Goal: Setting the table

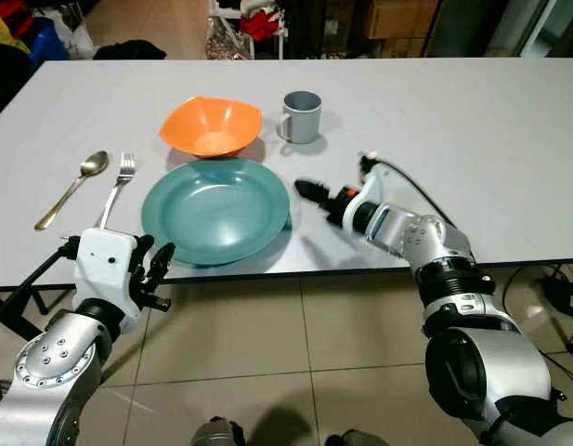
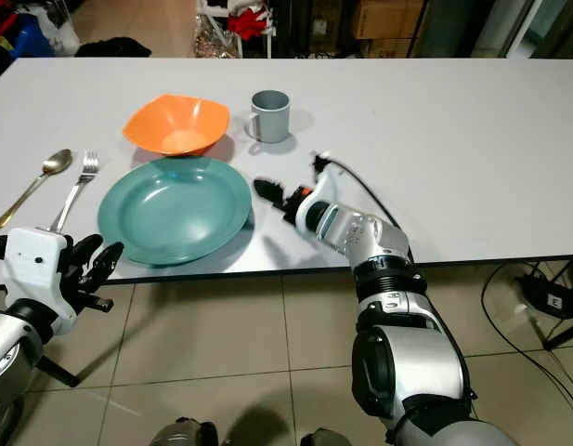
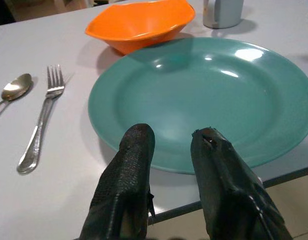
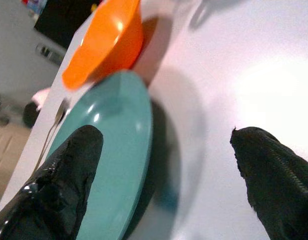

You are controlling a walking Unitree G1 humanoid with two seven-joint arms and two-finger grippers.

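A teal plate [image 1: 216, 209] lies near the front edge of the white table [image 1: 472, 139]. An orange bowl [image 1: 212, 125] sits just behind the plate, and a grey mug [image 1: 302, 116] stands to the right of the bowl. To the plate's left lie a fork [image 1: 119, 184] and, further left, a spoon [image 1: 77, 184]. My left gripper [image 1: 161, 272] hovers at the table's front edge, just short of the plate's near rim [image 3: 158, 160], open and empty. Over the table beside the plate's right rim is my right gripper [image 1: 316, 197], open wide with nothing in it.
The right half of the table is bare. Beyond the far edge there are bags, clothes and boxes [image 1: 258, 23]. A tiled floor [image 1: 295, 353] lies below the front edge, with cables [image 1: 565, 297] at the right.
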